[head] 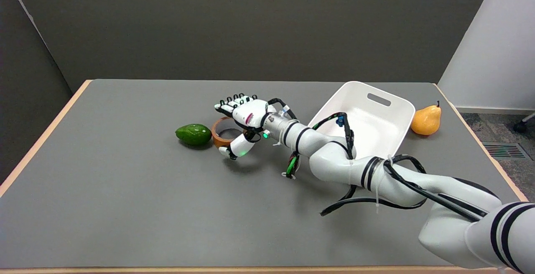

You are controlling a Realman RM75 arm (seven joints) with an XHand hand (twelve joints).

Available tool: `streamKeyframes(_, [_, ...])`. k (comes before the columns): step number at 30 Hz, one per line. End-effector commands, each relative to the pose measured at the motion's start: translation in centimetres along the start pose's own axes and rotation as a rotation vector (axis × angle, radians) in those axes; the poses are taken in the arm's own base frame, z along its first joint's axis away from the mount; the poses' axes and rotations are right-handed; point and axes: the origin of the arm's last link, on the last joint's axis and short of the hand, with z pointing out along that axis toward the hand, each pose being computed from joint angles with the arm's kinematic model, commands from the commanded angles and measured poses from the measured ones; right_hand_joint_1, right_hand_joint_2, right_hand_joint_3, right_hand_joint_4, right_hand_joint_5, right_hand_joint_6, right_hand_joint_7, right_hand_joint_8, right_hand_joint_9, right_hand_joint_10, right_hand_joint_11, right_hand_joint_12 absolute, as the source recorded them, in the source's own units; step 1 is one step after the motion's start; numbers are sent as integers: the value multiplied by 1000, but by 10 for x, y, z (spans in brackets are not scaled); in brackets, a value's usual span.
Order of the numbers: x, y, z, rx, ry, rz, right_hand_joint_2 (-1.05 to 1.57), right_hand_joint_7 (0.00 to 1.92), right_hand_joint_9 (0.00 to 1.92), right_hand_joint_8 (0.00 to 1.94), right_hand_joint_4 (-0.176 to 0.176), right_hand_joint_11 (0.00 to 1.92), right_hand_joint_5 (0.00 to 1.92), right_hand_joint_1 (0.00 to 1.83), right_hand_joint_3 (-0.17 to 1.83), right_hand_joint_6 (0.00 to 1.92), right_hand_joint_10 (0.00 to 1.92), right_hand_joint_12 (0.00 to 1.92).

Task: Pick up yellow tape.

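The tape [220, 136] is an orange-brown ring lying flat on the grey table, just right of a green avocado. My right hand [241, 120] hovers over the ring's right side, palm down. Its fingers [234, 101] stretch out past the ring's far edge and the thumb [235, 148] curls down at the near edge. The fingers are spread apart and nothing is gripped; whether the thumb touches the ring is unclear. The right half of the tape is hidden under the hand.
A green avocado [193, 134] lies touching or almost touching the tape's left side. A white bin [388, 111] sits tilted at the back right, behind my forearm. An orange pear [426, 119] stands right of the bin near the table's right edge.
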Motion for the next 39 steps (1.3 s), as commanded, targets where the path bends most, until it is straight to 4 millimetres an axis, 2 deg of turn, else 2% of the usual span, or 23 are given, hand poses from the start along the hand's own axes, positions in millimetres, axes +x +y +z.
streamKeyframes(1, [-5,-1,1,-4,18,-3,550,132,80,292,-23,-1,57,516,954,266,547,921])
streamKeyframes(4, [-2,-1,0,-3,33,-5,625,266,238,309,-39,71,138,650,946,353,645,1075])
streamKeyframes(6, [0,-2,0,-2,48,-8,642,313,271,350,-38,137,178,691,948,391,682,1151])
streamKeyframes(10, [2,-3,-1,5,69,-41,691,488,450,571,-9,347,303,839,932,579,925,1408])
streamKeyframes(12, [3,-4,-2,7,83,-43,739,610,558,822,45,489,393,915,904,871,1102,1541])
streamKeyframes(14, [5,-3,-2,8,98,-29,752,670,613,959,83,542,432,946,897,1022,1182,1588])
streamKeyframes(15, [6,-3,-2,8,105,-21,825,713,638,1058,50,561,451,991,784,1149,1216,1612])
streamKeyframes(17, [8,-2,-3,8,117,-15,1173,846,690,1363,-168,608,503,1182,230,1582,1293,1683])
streamKeyframes(19, [11,-2,-4,9,126,-16,1205,865,764,1352,-176,626,515,1193,143,1550,1262,1650])
streamKeyframes(24, [21,-2,-7,17,167,-17,1222,861,802,1373,-176,713,506,1186,121,1556,1259,1676])
streamKeyframes(30, [47,2,-14,20,261,-16,1194,871,809,1355,-176,728,524,1191,161,1550,1274,1720])
streamKeyframes(36, [89,15,-33,-16,414,-86,1164,883,812,1341,-176,738,545,1196,204,1535,1279,1737])
streamKeyframes(37, [103,20,-41,-43,467,-140,1162,884,813,1340,-176,739,546,1196,207,1534,1280,1738])
streamKeyframes(39, [117,33,-52,-99,514,-204,1157,887,816,1337,-176,741,550,1197,214,1531,1285,1738])
